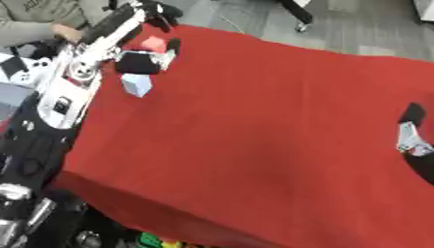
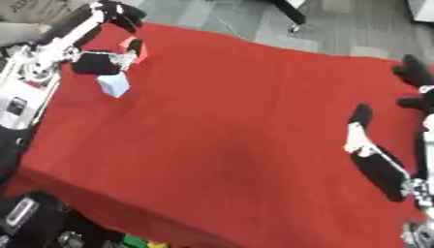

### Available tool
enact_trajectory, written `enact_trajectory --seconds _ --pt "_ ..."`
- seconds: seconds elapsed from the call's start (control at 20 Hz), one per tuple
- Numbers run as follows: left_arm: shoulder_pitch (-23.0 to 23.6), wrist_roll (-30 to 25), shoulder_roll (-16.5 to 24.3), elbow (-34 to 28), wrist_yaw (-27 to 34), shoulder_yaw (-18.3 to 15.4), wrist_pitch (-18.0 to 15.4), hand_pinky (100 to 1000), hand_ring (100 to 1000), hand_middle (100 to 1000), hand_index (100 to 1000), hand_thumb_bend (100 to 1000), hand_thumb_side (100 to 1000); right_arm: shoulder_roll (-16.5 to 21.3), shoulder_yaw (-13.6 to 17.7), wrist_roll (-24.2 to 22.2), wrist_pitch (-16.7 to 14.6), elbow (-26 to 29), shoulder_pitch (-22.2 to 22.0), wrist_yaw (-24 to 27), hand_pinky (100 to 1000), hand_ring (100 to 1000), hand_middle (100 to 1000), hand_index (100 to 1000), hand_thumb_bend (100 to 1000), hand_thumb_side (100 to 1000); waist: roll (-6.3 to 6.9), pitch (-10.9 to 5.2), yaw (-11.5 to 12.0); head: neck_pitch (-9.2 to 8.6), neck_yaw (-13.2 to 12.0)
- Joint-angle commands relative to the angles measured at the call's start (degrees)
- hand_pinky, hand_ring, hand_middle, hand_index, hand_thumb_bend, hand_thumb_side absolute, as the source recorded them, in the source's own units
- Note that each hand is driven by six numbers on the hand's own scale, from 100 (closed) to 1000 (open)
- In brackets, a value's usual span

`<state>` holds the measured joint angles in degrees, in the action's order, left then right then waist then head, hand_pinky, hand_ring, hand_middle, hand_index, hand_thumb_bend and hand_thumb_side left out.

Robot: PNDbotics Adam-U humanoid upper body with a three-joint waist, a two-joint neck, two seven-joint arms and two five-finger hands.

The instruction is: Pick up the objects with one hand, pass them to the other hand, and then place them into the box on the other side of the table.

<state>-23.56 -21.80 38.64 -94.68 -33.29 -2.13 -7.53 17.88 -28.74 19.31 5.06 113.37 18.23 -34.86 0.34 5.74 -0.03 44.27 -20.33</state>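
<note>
My left hand [image 1: 142, 60] hovers open near the red block [image 1: 154, 43], just beyond the white cube [image 1: 136, 84]; my right hand [image 2: 373, 147], fingers open, moves far across.

lab: red-draped table [image 1: 271, 121], grey floor [image 1: 356, 29]

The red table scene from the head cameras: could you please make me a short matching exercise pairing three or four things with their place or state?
Things:
1. left hand
2. right hand
3. pale cube
4. red cloth

Places or states:
A. lies on the cloth just in front of the left hand
B. covers the table
C. far left corner, fingers open, holding nothing
D. right edge, fingers straight, holding nothing

Pairs: 1-C, 2-D, 3-A, 4-B
</note>
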Motion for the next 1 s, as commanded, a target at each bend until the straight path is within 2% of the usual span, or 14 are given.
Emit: enact_trajectory --seconds 0.05,0.15,0.2,0.25,0.3,0.35,0.5,0.55,0.7,0.85,1.0 --pt "-3.0 -1.7 6.2 4.7 -6.7 2.3 -3.7 814 751 753 888 361 131 -0.2 -2.3 -2.4 -1.3 1.2 1.1 -0.1 684 849 802 957 100 234 0.29 -1.02 -0.2 -0.15 -0.1" --pt "-5.1 -2.3 8.0 8.3 -11.9 4.1 -5.9 815 771 784 911 484 148 -0.1 -3.2 -3.3 -1.7 1.2 1.2 0.2 683 849 802 958 100 241 0.32 -1.21 -0.3 -0.15 0.6" --pt "-6.2 -2.9 8.5 10.5 -15.1 5.0 -6.7 816 774 788 914 497 150 -0.1 -3.6 -3.6 -1.9 1.2 1.2 0.4 683 849 801 958 100 242 0.34 -1.28 -0.3 -0.15 0.9" --pt "-7.2 -3.7 9.0 12.7 -18.6 5.8 -7.6 819 795 819 939 616 175 -0.1 -3.8 -3.9 -1.9 1.2 1.2 0.5 683 849 801 959 100 252 0.37 -1.35 -0.4 -0.15 1.3" --pt "-8.2 -4.3 9.1 14.7 -21.7 6.5 -8.5 821 801 827 945 648 198 -0.1 -3.9 -4.1 -2.0 1.2 1.1 0.6 683 848 801 959 100 254 0.37 -1.40 -0.5 -0.15 1.7" --pt "-9.0 -4.6 9.4 16.7 -24.7 7.3 -9.6 825 822 848 961 756 247 -0.1 -4.0 -4.1 -1.9 1.2 1.1 0.7 682 847 799 959 100 259 0.39 -1.43 -0.7 -0.15 2.3" --pt "-11.2 -4.0 9.3 22.1 -31.4 8.7 -12.0 824 826 853 964 776 277 -0.1 -4.0 -4.0 -1.7 1.2 0.9 0.9 680 846 798 959 100 262 0.47 -1.43 -0.8 -0.15 3.1" --pt "-11.8 -4.0 9.0 23.9 -32.8 8.6 -12.1 820 819 847 962 750 296 -0.1 -4.1 -3.9 -1.6 1.2 0.9 0.9 680 845 797 959 100 263 0.48 -1.41 -0.9 -0.15 3.3" --pt "-13.1 -4.3 7.4 28.3 -35.7 8.2 -11.3 818 817 845 960 750 289 -0.1 -4.2 -3.7 -1.7 1.2 0.9 1.1 679 845 796 959 100 265 0.51 -1.36 -0.9 -0.15 3.9" --pt "-14.1 -3.0 6.0 32.6 -37.9 7.9 -11.3 819 814 827 937 714 202 -0.2 -4.3 -3.6 -1.7 1.2 0.8 1.2 678 844 794 959 100 264 0.47 -1.32 -1.1 -0.15 4.4" --pt "-15.4 -0.8 4.9 37.1 -39.0 7.4 -12.2 816 806 810 920 676 203 -0.4 -4.3 -3.5 -1.7 1.2 0.8 1.3 678 844 794 959 100 263 0.43 -1.27 -1.4 -0.15 4.7"
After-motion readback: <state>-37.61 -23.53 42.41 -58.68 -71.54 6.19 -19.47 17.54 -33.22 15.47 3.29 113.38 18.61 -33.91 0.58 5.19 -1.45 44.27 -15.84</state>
